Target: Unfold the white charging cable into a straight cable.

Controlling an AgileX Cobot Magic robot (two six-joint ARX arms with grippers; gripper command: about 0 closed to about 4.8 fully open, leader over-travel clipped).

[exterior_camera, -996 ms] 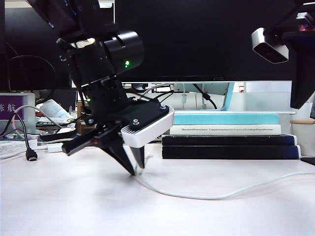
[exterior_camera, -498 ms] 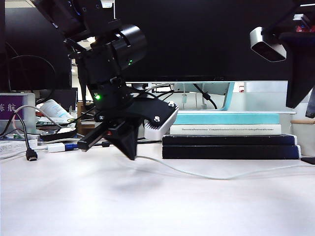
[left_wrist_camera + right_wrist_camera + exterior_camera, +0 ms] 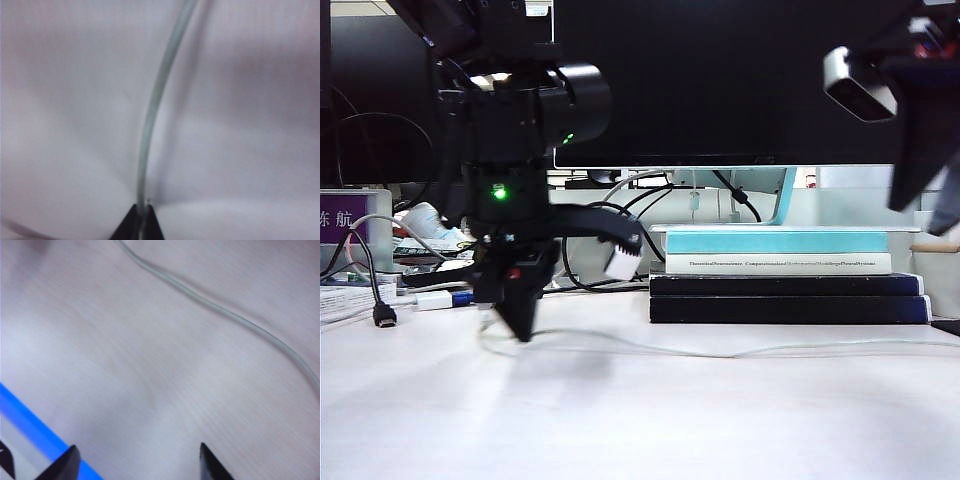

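While the left gripper (image 3: 523, 328) is lowered toward the left part of the table (image 3: 640, 420), its fingers are seen pressed together on the white charging cable (image 3: 720, 352), pinched right at the black tips just above the tabletop. In the left wrist view the same clamp is shown: the cable (image 3: 152, 110) runs away from the closed tips (image 3: 142, 222) in a gentle curve over the pale surface. From the pinched point the cable is stretched rightward across the middle of the table in the exterior view, lying low and nearly level with only a shallow sag, and it is carried on to the right edge of the picture. Behind it, along the far edge of the table, a stack of books (image 3: 785, 280) is laid flat, and a black cable with a plug (image 3: 383, 316) hangs at the far left. At the upper right the right arm is held well above the table, blurred. In the right wrist view the right gripper (image 3: 137, 462) is shown with its two finger tips set wide apart, nothing between them, over bare table, with a stretch of the cable (image 3: 220, 310) lying well beyond them and a blue strip (image 3: 35, 432) near one finger
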